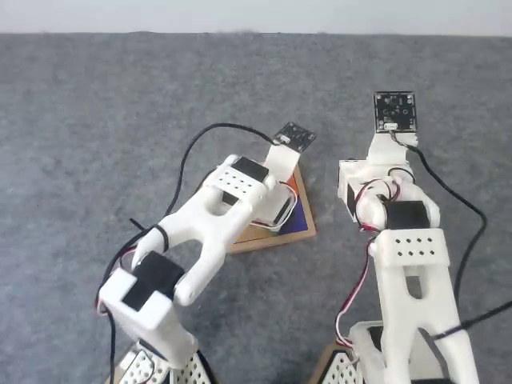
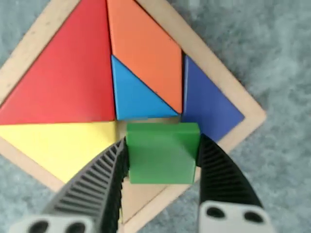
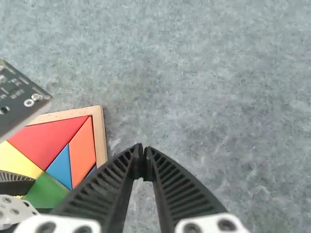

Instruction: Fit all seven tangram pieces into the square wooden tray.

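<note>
The left jaws are open only as far as the green square (image 2: 163,153) is broad, and they hold it by two opposite sides. The piece hangs over the gap in the square wooden tray (image 2: 252,119), between the yellow triangle (image 2: 58,145) and the dark blue triangle (image 2: 206,102). A thin strip of bare wood shows between its far edge and the light blue triangle (image 2: 136,94). Whether the square already rests on the tray floor, I cannot tell.

The right jaws are closed, their tips touching each other, with nothing between them. They hang over the grey cloth just beside one edge of the tray.

In the tray the red triangle (image 2: 63,73) lies against the orange parallelogram (image 2: 146,48), and the light blue triangle sits in the angle below them. The yellow triangle lies along a short side of the red one.

The desk (image 1: 96,120) is covered by a grey felt-like cloth. A pale strip of wall (image 1: 240,16) runs behind it.

In the high view the left arm (image 1: 216,216) lies across the tray and hides most of it, so only one wooden corner and a few coloured edges are visible there. The right arm (image 1: 400,240) stands beside it, apart from the tray. In the left wrist view some outer corners of the tray are cut off.
</note>
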Controlling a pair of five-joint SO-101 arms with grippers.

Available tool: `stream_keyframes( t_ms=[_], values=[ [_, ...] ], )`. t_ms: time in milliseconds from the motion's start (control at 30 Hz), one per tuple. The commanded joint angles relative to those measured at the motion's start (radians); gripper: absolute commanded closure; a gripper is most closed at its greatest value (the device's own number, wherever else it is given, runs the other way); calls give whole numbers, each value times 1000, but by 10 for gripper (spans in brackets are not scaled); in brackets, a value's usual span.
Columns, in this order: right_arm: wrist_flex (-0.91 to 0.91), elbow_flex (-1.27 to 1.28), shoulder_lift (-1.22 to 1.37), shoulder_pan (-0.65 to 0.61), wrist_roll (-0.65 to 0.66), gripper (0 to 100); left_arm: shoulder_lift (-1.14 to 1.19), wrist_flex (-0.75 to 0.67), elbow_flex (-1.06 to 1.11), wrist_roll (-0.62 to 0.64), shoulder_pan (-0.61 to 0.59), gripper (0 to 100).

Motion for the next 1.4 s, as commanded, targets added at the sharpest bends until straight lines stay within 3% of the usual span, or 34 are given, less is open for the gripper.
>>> stream_keyframes(
  t_ms=[0,167,333,433,733,967,1133,1367],
  values=[
    [-31,-5,-45,10,-6,989,-5,-15,-54,-17,5,844],
    [-30,-5,-45,10,-5,989,-9,-14,-56,-18,-2,840],
    [-30,-5,-45,12,-5,989,-9,-3,-65,-17,-64,713],
    [-30,-5,-45,10,-5,989,-9,74,-108,-17,-75,666],
    [-30,-3,-45,10,-5,989,-106,97,-74,6,-69,705],
    [-44,29,-44,-54,-2,989,-468,-206,323,32,-78,922],
    [-44,57,-44,-147,41,989,-701,-430,544,109,-226,942],
    [-70,60,-19,-159,141,989,-835,-543,624,187,-457,943]
  ],
)
